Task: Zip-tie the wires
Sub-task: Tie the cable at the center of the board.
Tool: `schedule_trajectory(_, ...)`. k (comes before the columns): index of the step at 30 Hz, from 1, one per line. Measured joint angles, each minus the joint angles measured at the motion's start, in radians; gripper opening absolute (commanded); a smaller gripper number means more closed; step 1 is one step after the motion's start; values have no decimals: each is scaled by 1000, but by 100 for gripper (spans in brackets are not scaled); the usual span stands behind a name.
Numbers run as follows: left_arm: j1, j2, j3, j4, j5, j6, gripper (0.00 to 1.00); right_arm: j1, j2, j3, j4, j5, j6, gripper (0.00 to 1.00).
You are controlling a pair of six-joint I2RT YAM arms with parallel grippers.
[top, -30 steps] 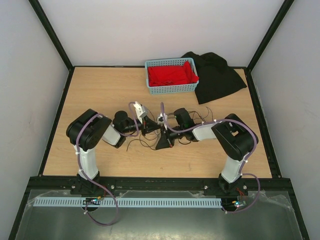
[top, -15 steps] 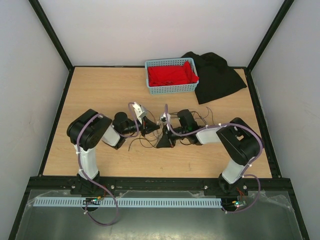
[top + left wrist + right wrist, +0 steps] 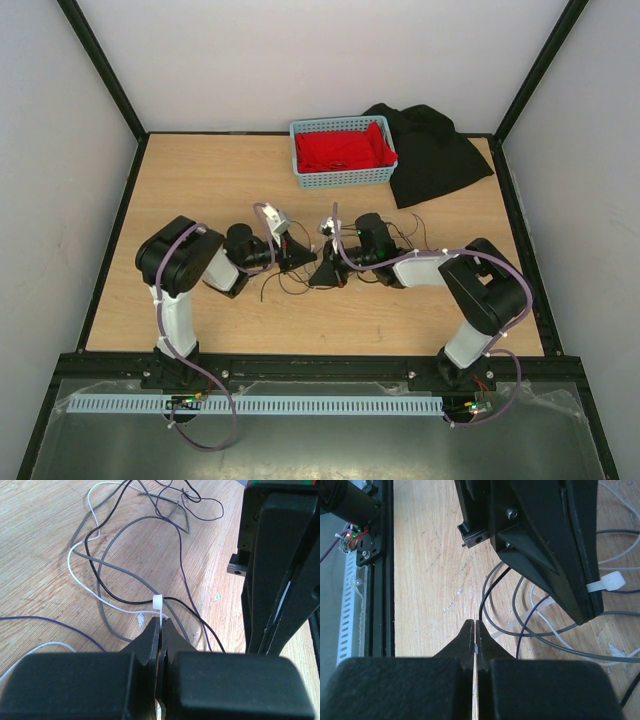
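Left gripper (image 3: 161, 626) clamped on the zip tie (image 3: 157, 601) round the wires (image 3: 131, 578); right gripper (image 3: 475, 628) pinched together; a yank could leave some outside the loop.

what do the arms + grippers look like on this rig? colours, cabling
The left arm and right arm match: white links between rounded black joint housings. A lilac cable runs along each, fastened with small white ties. The left gripper and right gripper are matte black, with blocky bodies and two wedge-shaped fingers tapering to thin tips.
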State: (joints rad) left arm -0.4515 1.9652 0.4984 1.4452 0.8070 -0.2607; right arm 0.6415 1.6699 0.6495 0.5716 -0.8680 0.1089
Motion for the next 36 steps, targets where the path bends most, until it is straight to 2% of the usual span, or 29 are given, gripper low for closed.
schedule_trajectory(4,3,0,0,0,9,-13,0,0,2,14,0,13,11,0)
schedule_trajectory(18,4,0,0,0,61,-49,0,-20,5,16,1,117,72,0)
schedule_trajectory(36,14,15,13,0,112,-134,0,-65,-2,16,20,178,149,0)
